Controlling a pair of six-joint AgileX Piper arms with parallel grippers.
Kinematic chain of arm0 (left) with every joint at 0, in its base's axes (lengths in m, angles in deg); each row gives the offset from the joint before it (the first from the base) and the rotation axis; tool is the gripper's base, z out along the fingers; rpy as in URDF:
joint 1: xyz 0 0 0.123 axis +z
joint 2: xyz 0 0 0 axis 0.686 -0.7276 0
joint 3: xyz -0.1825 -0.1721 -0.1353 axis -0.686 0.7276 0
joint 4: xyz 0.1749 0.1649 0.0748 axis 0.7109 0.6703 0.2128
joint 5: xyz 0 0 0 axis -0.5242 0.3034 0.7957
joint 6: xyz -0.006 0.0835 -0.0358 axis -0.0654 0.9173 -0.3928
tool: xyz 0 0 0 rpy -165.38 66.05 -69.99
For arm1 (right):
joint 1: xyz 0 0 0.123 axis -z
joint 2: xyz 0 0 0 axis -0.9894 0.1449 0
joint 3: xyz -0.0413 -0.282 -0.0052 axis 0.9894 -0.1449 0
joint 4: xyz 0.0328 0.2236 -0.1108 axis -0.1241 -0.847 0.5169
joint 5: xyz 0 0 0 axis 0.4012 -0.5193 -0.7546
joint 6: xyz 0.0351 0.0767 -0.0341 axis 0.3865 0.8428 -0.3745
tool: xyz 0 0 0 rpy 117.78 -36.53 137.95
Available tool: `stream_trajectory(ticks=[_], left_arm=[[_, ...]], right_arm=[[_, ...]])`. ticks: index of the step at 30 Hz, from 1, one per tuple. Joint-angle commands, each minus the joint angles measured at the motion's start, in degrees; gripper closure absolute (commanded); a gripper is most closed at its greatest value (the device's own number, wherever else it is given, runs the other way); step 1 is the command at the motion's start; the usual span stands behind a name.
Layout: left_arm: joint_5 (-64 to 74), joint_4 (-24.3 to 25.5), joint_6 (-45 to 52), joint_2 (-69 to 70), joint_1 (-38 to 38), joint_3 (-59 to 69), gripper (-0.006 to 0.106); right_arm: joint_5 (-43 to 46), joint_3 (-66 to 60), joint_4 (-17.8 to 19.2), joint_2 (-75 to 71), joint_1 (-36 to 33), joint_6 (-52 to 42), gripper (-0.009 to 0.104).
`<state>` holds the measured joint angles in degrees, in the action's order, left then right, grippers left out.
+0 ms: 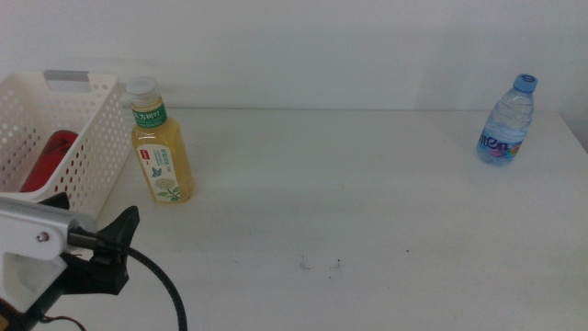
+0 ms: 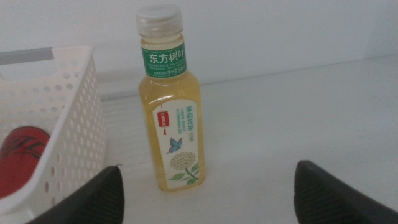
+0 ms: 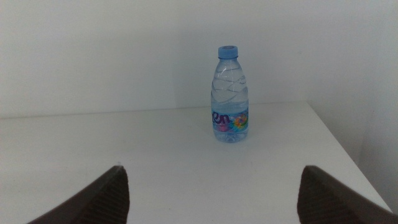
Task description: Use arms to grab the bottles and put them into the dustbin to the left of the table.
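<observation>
Yellow tea bottle (image 1: 161, 147) stands upright just beside the bin (image 1: 87, 156), where we see the red can (image 1: 48, 161) lying. Our left gripper (image 2: 208, 193) faces it, jaws spread wide and empty. Our right gripper (image 3: 211, 193), likewise open, faces the water bottle (image 3: 231, 96) near the table's (image 1: 367, 202) far right corner.
</observation>
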<state>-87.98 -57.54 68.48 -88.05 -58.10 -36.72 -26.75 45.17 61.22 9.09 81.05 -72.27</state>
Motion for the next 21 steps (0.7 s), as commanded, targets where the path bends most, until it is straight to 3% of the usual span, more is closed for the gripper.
stream_trajectory(ticks=[1, 12, 21], left_arm=[[-2.49, 0.73, -1.79, -1.39, -0.13, 0.93, 0.007], [-33.81, -1.99, -5.78, -25.83, -0.13, 3.78, 0.007], [-37.8, -3.92, -6.41, -41.14, -0.13, -5.96, 0.007]], right_arm=[[0.49, -0.22, 0.61, -0.26, 0.2, -0.17, 0.014], [0.49, -0.22, 0.61, -0.26, 0.2, -0.17, 0.014], [0.49, -0.22, 0.61, -0.26, 0.2, -0.17, 0.014]])
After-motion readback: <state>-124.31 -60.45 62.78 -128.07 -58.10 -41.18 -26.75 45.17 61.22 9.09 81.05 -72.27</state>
